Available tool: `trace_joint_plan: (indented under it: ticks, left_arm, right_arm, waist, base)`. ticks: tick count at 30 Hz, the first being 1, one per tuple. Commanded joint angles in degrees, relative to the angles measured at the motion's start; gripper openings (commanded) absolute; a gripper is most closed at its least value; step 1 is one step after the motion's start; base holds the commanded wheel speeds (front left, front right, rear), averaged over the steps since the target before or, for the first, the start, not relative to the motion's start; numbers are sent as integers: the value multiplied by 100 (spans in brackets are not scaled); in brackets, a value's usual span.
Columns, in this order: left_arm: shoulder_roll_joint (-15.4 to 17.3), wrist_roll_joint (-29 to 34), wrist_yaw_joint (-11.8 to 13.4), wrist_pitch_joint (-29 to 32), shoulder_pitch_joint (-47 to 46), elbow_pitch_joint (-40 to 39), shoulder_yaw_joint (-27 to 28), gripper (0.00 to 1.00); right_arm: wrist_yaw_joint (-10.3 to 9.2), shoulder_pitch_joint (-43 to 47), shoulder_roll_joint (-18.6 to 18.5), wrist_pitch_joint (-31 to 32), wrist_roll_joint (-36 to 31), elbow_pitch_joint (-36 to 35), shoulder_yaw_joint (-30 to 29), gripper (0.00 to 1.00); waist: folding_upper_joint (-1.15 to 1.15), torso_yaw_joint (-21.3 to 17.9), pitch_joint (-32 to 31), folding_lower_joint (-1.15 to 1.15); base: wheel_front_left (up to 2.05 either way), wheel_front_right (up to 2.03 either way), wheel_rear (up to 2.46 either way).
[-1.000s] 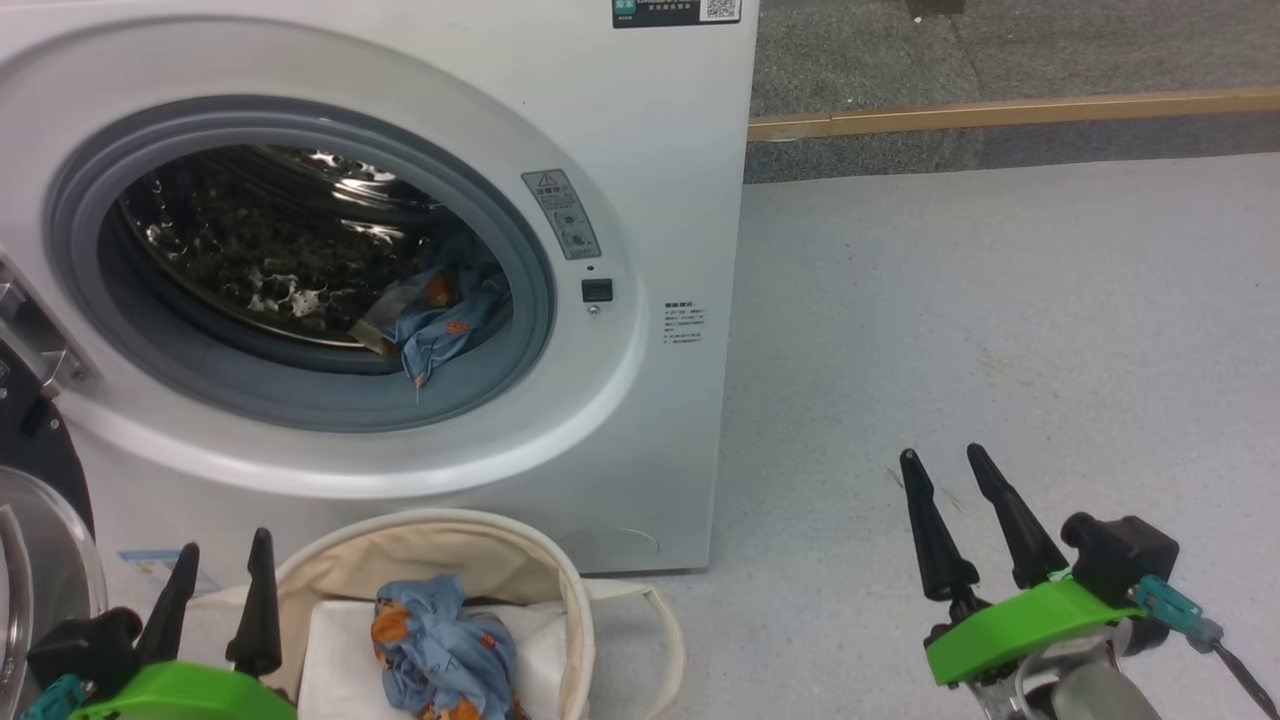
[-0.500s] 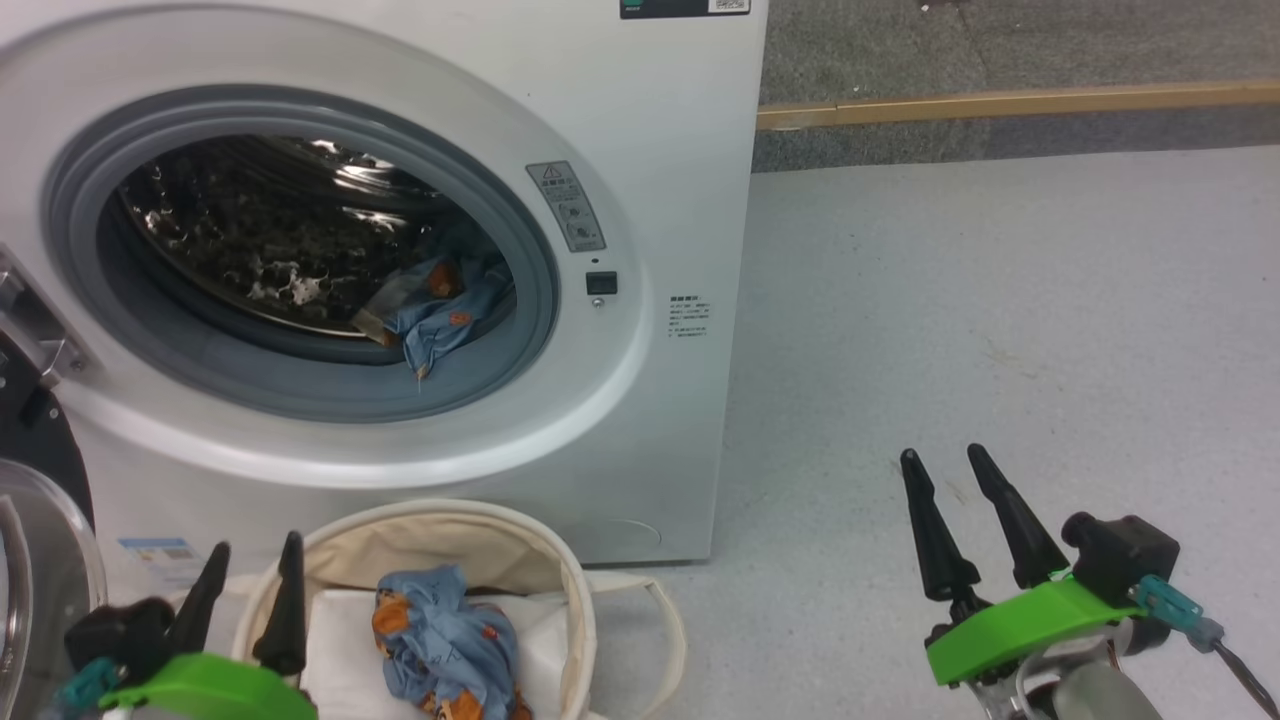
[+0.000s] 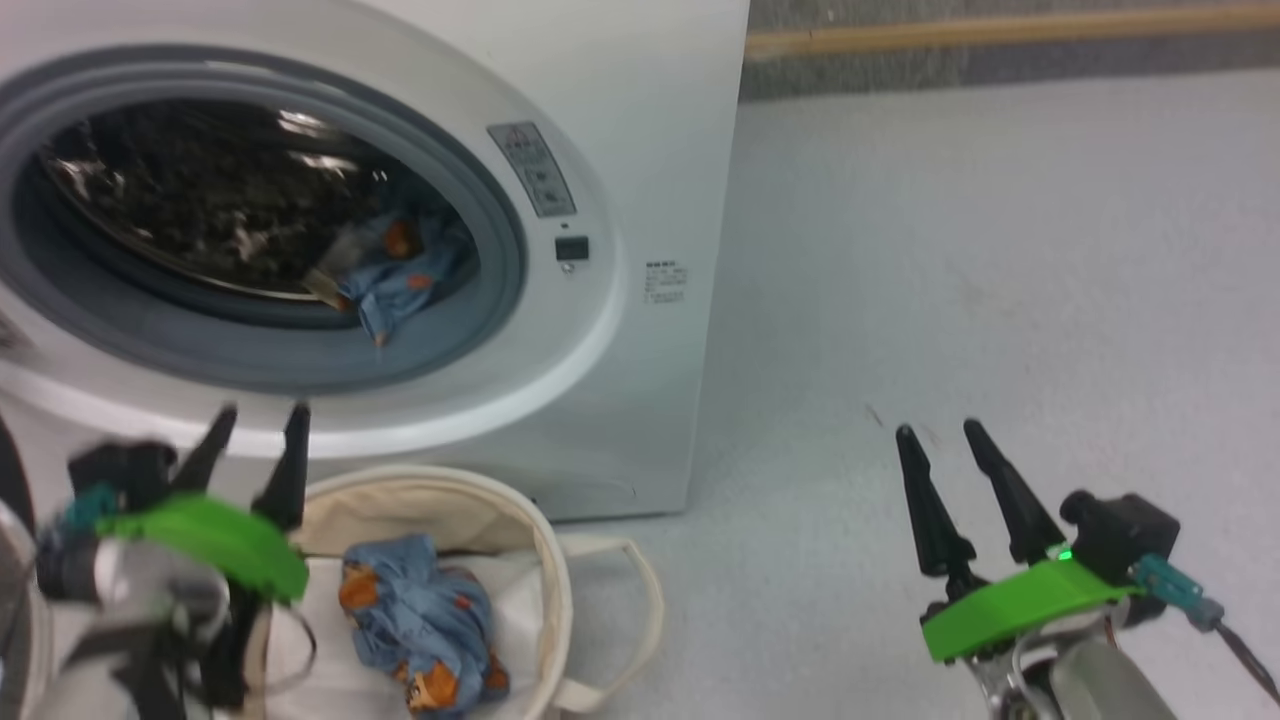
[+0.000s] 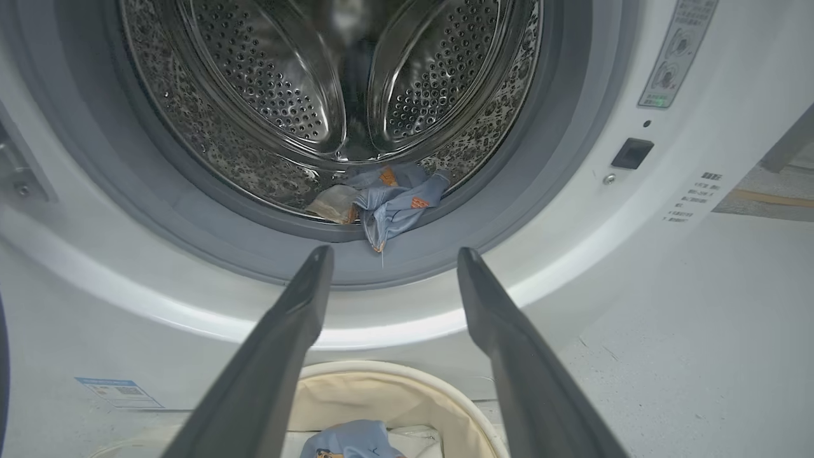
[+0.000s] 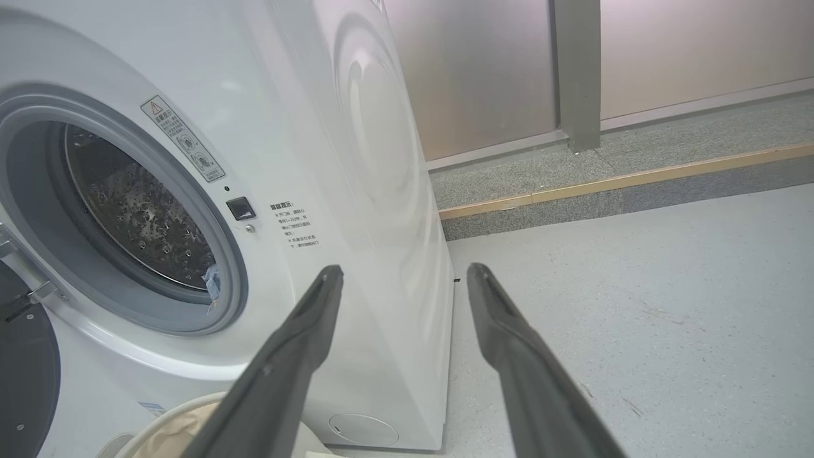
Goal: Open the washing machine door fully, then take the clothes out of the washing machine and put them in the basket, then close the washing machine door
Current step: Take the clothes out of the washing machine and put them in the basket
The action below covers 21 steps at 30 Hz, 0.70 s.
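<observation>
Left gripper [image 3: 262, 415], jaws wide and empty, has moved away from the basket [image 3: 552, 570] toward the blue printed garment [image 3: 400, 280] left in the drum [image 3: 180, 210]; second pickup likely next.

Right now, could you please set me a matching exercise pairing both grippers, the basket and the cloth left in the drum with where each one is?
1 left gripper
2 right gripper
3 basket
4 remaining blue cloth

A bunched at the drum front lip
B open, over bare floor
C open, beside the basket, pointing at the drum
D on the floor, before the washing machine

Pairs: 1-C, 2-B, 3-D, 4-A
</observation>
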Motion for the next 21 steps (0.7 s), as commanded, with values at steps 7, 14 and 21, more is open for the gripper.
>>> trace_joint_plan:
  ticks: [7, 14, 21]
  left_arm:
    - [270, -26, -304, 223, -1882, 836, -51, 100]
    - [323, -72, -377, 330, -3082, 1756, -387, 100]
    - [319, -274, -383, 490, -3930, 2355, -1098, 100]
  right_arm:
    - [6, -556, 12, -70, -66, -360, 92, 100]
    - [6, -800, 74, -70, -100, -519, 18, 100]
    - [6, -923, 116, -70, -140, -659, -90, 100]
  waist:
    - [0, -296, 849, 0]
    - [0, -510, 1444, 0]
    - [0, -605, 1943, 0]
  base:
    - [0, 0, 0]
    - [0, 0, 0]
    - [0, 0, 0]
